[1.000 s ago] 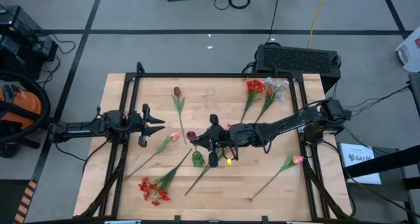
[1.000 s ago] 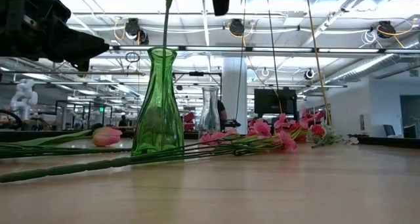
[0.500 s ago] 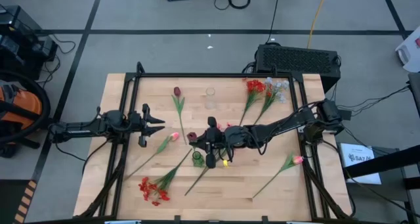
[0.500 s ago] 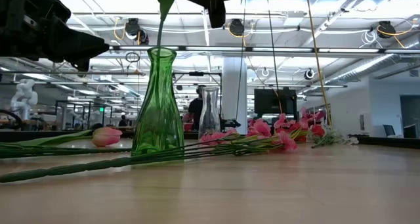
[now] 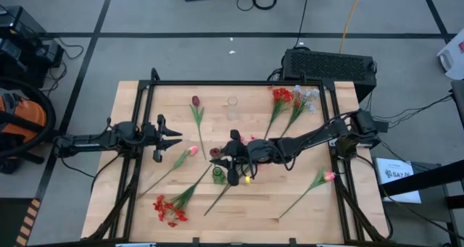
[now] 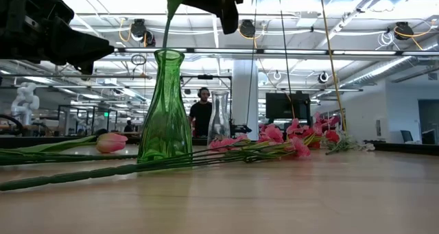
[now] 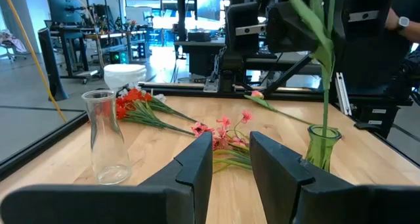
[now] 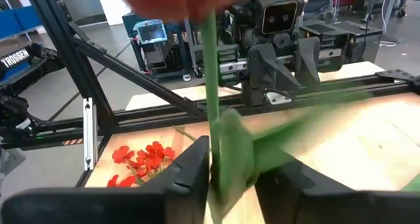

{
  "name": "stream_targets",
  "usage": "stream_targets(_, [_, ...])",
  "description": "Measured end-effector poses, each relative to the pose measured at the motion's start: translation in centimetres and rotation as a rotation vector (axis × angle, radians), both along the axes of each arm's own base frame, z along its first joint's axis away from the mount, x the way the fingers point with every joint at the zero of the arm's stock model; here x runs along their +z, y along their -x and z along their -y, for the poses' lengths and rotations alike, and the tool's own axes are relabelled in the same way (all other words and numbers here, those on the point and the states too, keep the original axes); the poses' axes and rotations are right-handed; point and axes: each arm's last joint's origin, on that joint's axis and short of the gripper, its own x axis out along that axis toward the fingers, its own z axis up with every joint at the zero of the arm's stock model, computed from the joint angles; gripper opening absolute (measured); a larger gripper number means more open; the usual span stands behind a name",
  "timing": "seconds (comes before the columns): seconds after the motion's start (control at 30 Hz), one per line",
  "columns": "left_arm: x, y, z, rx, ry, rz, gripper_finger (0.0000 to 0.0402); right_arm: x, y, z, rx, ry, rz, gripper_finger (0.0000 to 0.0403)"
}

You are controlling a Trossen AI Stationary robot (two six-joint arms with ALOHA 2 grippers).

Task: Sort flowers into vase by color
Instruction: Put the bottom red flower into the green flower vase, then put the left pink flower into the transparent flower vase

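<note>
While the dark maroon tulip on its long thin green stem point(image 8: 211, 73) is hanging upright between my right fingers point(image 8: 226, 163), I am letting it drop into the narrow mouth of the green glass vase point(image 6: 164, 110), which is standing near the middle of the wooden desk point(image 5: 290, 196). In the low view the stem's lower end is pointing down below the rim, already inside. My right fingers are opening slightly around the stem, well below the bloom.

I judge the stem light and springy, a wire-and-plastic thing that bends and swings easily, so gripping it low and keeping it vertical should have helped it find the opening. The vase looks light and top-heavy; a sideways nudge could tip it.

My left fingers point(image 7: 231, 159) are waiting at the left side of the desk, standing somewhat apart and holding nothing.

Around the vase, other flowers are lying flat: a pink spray point(image 6: 264, 143) just beside it, a pink tulip point(image 5: 192, 151) to its left, a red cluster point(image 5: 168, 209) near the front edge, another red cluster point(image 5: 281, 95) at the far side. A clear glass vase point(image 7: 108, 135) is standing empty farther back.
</note>
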Motion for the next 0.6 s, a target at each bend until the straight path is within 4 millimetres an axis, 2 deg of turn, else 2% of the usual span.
stream_targets(0.13, [0.0, 0.0, 0.0, 0.0, 0.0, 0.0, 0.0109, 1.1, 0.6, 0.2, -0.002, 0.001, 0.004, 0.0134])
stream_targets(0.33, [0.0, 0.0, 0.0, 0.0, 0.0, 0.0, 0.0109, 3.2, 2.6, 1.0, -0.021, 0.008, -0.068, 0.0172])
stream_targets(0.6, [0.0, 0.0, 0.0, 0.0, 0.0, 0.0, 0.0109, 5.7, 5.4, 2.2, -0.049, -0.032, -0.131, 0.019])
